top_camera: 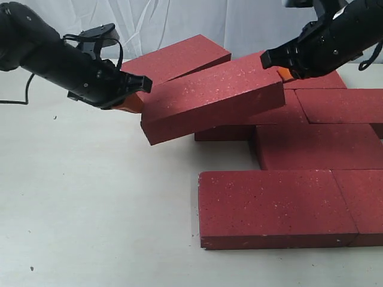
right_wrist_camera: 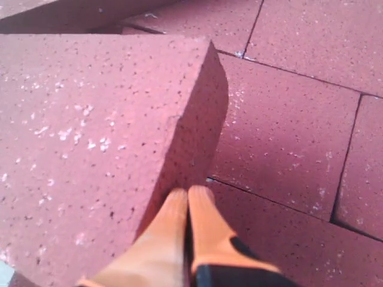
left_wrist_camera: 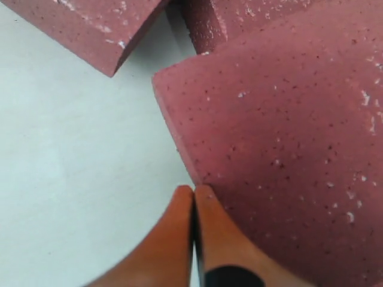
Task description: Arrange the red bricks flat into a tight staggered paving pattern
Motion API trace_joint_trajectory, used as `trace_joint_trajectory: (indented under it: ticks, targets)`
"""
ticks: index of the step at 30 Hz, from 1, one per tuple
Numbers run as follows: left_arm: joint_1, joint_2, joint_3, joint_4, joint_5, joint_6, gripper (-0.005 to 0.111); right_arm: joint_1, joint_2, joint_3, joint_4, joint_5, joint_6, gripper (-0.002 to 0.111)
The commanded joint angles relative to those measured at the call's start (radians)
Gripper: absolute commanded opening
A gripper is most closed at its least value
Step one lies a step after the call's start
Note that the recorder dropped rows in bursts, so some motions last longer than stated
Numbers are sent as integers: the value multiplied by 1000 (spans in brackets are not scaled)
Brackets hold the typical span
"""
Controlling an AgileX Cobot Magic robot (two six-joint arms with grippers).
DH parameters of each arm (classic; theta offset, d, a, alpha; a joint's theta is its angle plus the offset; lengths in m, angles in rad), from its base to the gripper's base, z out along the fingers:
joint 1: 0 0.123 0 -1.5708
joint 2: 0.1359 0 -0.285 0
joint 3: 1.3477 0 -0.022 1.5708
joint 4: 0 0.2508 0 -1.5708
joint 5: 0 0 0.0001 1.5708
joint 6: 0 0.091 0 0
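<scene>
Several dark red bricks lie flat and close together on the right of the white table, such as the front brick [top_camera: 272, 206] and one behind it [top_camera: 317, 146]. One red brick [top_camera: 209, 98] is held up tilted between my two grippers, its left end overhanging the table. My left gripper [top_camera: 134, 101] is shut, its orange tips against that brick's left end [left_wrist_camera: 281, 131]. My right gripper [top_camera: 284, 73] is shut too, tips pressed at the brick's right end face [right_wrist_camera: 197, 137]. Another tilted brick [top_camera: 176, 60] lies behind.
The white table [top_camera: 90, 197] spreads bare to the left and front. A white curtain [top_camera: 179, 21] hangs at the back. Flat bricks [right_wrist_camera: 287, 131] lie under my right gripper.
</scene>
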Motion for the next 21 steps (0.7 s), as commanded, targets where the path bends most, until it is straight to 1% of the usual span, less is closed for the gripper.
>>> trace_joint_trajectory:
  ticks: [1,4,9,11,13,16,19,21]
  targets:
    - [-5,-81,26,89,70,-77,0,76,-36,-5,38,27,12,-1]
    - [13,-119,57,159,73,-128,0,127,-38,-5,38,52,38,-1]
    - [70,-177,139,177,75,-128,0,219,-36,25,38,23,74,-1]
    - [97,-193,167,217,71,-118,0,251,-36,46,42,-5,91,-1]
    - [127,-200,186,241,67,-118,0,272,-36,61,63,-29,91,-1]
    - [165,-204,210,236,55,-118,0,295,-36,85,101,-66,91,-1]
    - [183,-204,240,249,34,-117,0,309,-34,105,145,-105,91,-1]
    - [184,-204,260,275,1,-117,0,314,-22,107,171,-111,91,-1]
